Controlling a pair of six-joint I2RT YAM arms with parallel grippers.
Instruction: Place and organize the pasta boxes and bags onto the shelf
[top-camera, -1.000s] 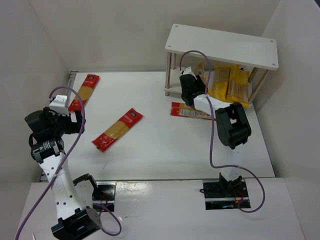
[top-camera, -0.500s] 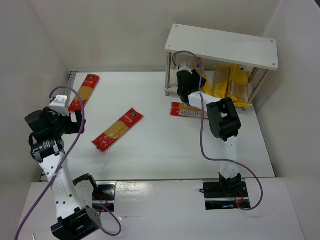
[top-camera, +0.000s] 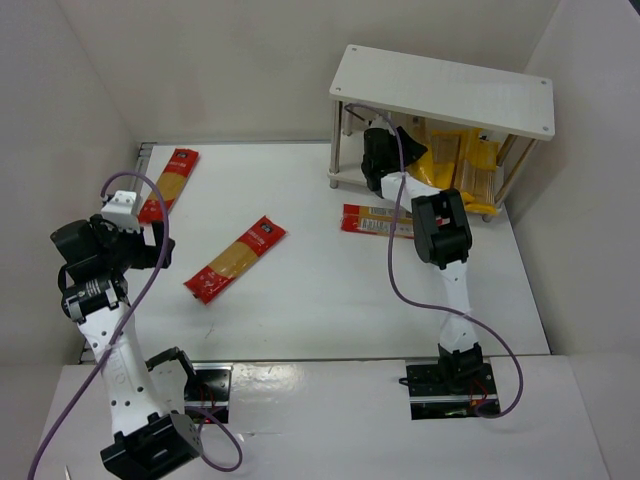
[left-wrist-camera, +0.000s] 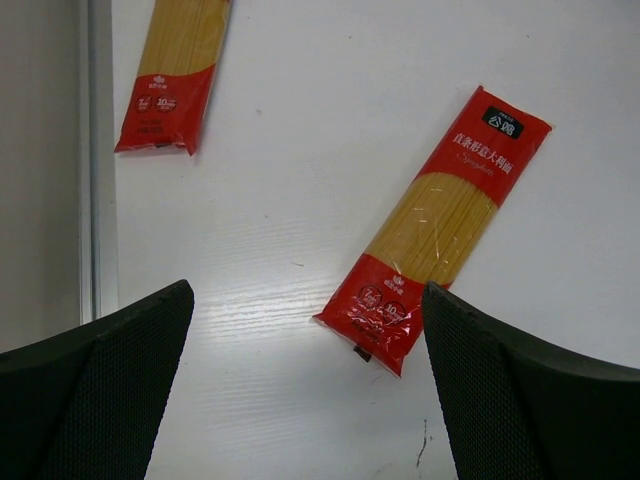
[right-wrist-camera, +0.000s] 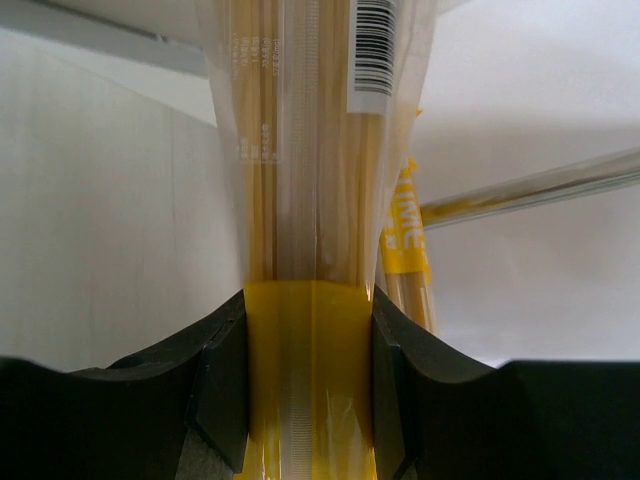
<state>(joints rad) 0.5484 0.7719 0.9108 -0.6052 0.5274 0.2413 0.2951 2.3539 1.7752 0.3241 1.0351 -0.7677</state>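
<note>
The right gripper (right-wrist-camera: 310, 330) reaches under the left end of the white two-tier shelf (top-camera: 445, 90), which stands at the far right corner of the table (top-camera: 300, 300). In the wrist view we see its dark fingers (right-wrist-camera: 225, 380) pressed against the yellow end of a clear spaghetti bag (right-wrist-camera: 305, 150). The grip is firm, and the bag runs straight away from the camera with a barcode sticker at its upper right. Just beside it we see a second yellow pack (right-wrist-camera: 405, 225). From above, we note several yellow packs (top-camera: 465, 165) lying on the lower tier, to the right of the gripper. Whether the held bag rests on that tier we cannot tell.

The left gripper (left-wrist-camera: 307, 290) — fingers spread wide, holding nothing — hovers above the left side of the table. Beneath it we see two red-ended packs lying flat and well apart: the middle pack (left-wrist-camera: 435, 228) aslant near the table's centre, and the edge pack (left-wrist-camera: 175, 75) along the far left rim. A labelled red pack (top-camera: 372, 220) lies on the table just in front of the shelf, its right end hidden behind the right arm.
</note>
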